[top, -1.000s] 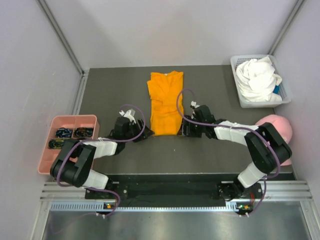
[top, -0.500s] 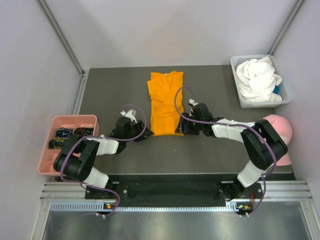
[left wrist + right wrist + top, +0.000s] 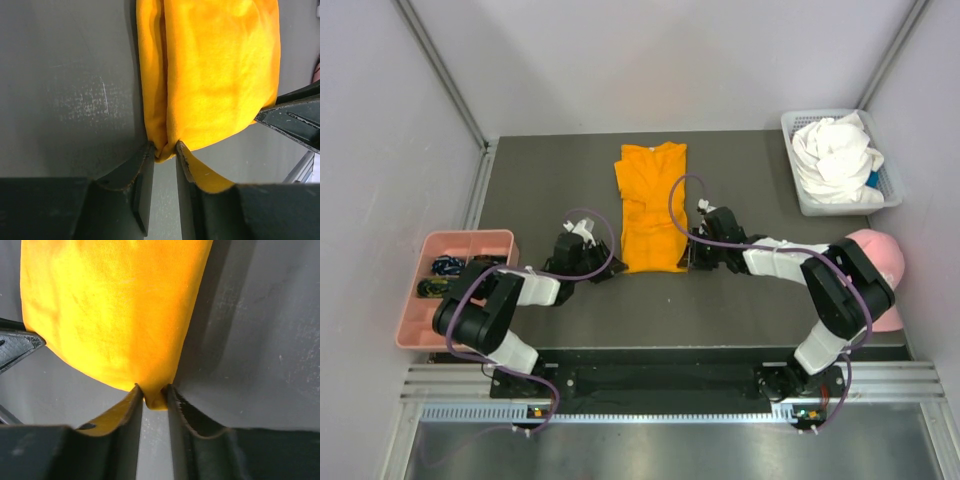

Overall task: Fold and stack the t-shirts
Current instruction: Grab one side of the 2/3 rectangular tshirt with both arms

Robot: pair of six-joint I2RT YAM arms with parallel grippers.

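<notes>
An orange t-shirt (image 3: 650, 205) lies folded into a long strip in the middle of the dark table, collar at the far end. My left gripper (image 3: 613, 268) is shut on its near left corner (image 3: 164, 150), the cloth pinched between the fingertips. My right gripper (image 3: 686, 262) is shut on the near right corner (image 3: 156, 399) the same way. In the left wrist view the right gripper's finger (image 3: 295, 120) shows across the hem. A white t-shirt (image 3: 835, 155) lies crumpled in a basket at the far right.
The white basket (image 3: 800, 195) stands at the back right corner. A pink cap (image 3: 880, 255) lies at the right edge beside the right arm. A pink compartment tray (image 3: 445, 240) with small dark items sits at the left edge.
Both grippers, already at the shirt's near corners, closed on them. The shirt itself has not shifted.
</notes>
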